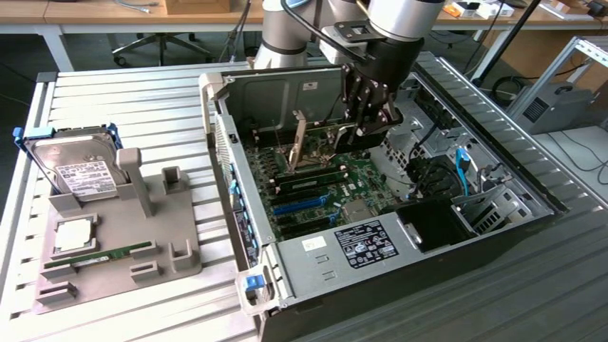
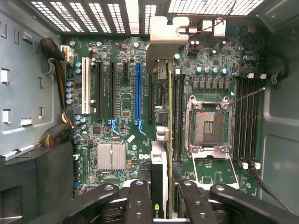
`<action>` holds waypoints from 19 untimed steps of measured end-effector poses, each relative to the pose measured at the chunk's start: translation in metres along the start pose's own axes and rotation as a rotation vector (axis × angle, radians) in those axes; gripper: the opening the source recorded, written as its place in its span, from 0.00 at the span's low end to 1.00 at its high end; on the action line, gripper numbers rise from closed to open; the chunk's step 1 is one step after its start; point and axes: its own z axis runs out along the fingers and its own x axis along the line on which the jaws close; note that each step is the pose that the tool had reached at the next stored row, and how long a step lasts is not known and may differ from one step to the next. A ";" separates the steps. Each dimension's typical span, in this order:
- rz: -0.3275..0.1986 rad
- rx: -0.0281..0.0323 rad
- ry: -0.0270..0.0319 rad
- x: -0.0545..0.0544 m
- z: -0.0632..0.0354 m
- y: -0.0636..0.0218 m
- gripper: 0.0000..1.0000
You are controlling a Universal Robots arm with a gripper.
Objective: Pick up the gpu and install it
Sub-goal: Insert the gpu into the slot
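Half done, I judge: my claw (image 2: 166, 198) clamps the gpu (image 2: 160, 156) edge-on over the motherboard (image 2: 121, 126); seating demands exact slot alignment.

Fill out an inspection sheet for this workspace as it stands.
Surface: slatted metal table bearing an open computer case.
Job's things: gpu held edge-on over the motherboard.
Clutter: hard drive and RAM stick on a grey fixture.
Grippers: gripper shut on the gpu, inside the case.
Cables: blue cable in the case; wire bundle by its wall.
Surroundings: office chair and desks behind the table.
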 end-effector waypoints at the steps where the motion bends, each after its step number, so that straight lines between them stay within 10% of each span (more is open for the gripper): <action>1: 0.000 -0.0001 0.0003 0.000 0.0007 0.0000 0.27; 19: 0.000 -0.0001 0.0004 0.000 0.0130 0.0009 0.27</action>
